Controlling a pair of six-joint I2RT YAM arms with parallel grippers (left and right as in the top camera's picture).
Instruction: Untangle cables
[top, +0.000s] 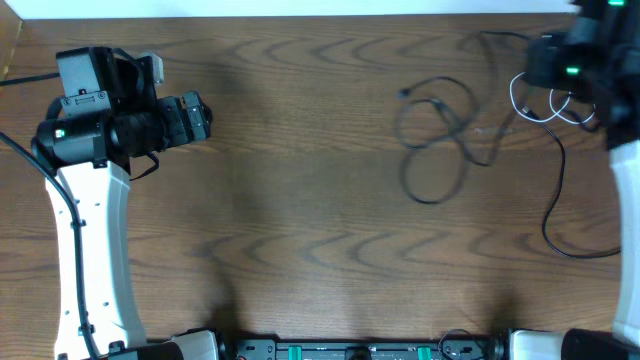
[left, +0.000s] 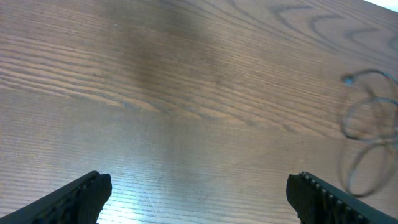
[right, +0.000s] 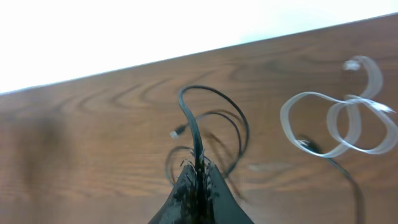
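Observation:
A black cable (top: 436, 142) lies in loose loops on the wooden table right of centre; it also shows in the left wrist view (left: 365, 127) at the far right edge. My right gripper (right: 199, 169) is shut on a black cable (right: 194, 127) that arches up from its fingertips; in the overhead view the gripper (top: 533, 58) sits at the far right. A short white cable (top: 545, 102) lies looped just beside it and shows in the right wrist view (right: 339, 124). Another black cable (top: 552, 200) trails toward the front right. My left gripper (left: 199, 199) is open and empty over bare wood, at the far left (top: 203, 118).
The table's far edge (right: 186, 55) runs close behind the right gripper. The thick black cord of the left arm (top: 20, 150) hangs at the left edge. The arm bases and a rail (top: 350, 350) line the front edge.

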